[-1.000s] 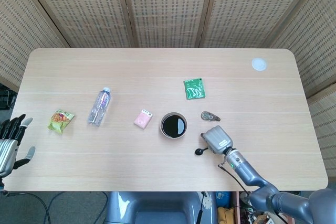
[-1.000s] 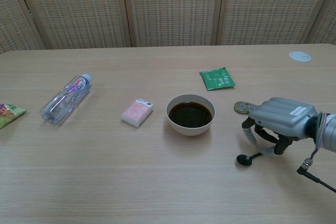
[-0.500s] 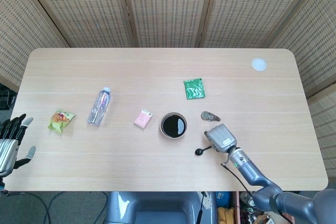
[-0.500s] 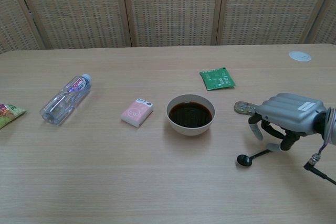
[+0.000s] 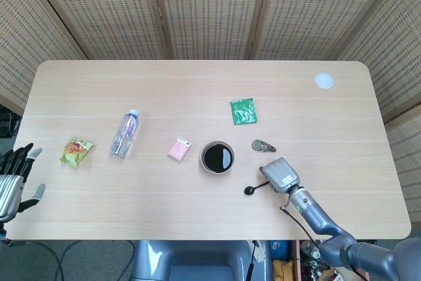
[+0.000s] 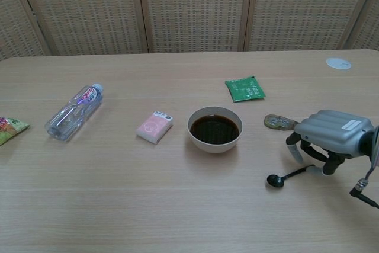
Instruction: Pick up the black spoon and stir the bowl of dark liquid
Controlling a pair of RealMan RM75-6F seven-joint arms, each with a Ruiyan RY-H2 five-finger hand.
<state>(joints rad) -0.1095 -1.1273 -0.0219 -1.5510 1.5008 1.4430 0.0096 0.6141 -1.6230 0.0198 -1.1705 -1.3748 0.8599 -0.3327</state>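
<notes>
The black spoon (image 5: 252, 189) (image 6: 286, 176) lies flat on the table, its bowl end pointing left and its handle running right, under my right hand. My right hand (image 5: 281, 174) (image 6: 334, 133) hovers palm-down over the handle's end. Its fingers (image 6: 294, 148) hang curled down on either side of the handle, and I see no hold on it. The white bowl of dark liquid (image 5: 217, 156) (image 6: 214, 129) stands left of the spoon, apart from it. My left hand (image 5: 13, 176) rests off the table's left edge with fingers spread, holding nothing.
A small grey roll-like object (image 5: 262, 145) (image 6: 276, 122) lies just behind my right hand. A green sachet (image 5: 243, 110), a pink packet (image 5: 179, 149), a lying water bottle (image 5: 125, 133) and a snack bag (image 5: 76, 151) are spread to the left. A white disc (image 5: 323, 81) sits far right.
My right hand has slid rightward along the spoon's handle toward its end. The spoon and the bowl have stayed where they were.
</notes>
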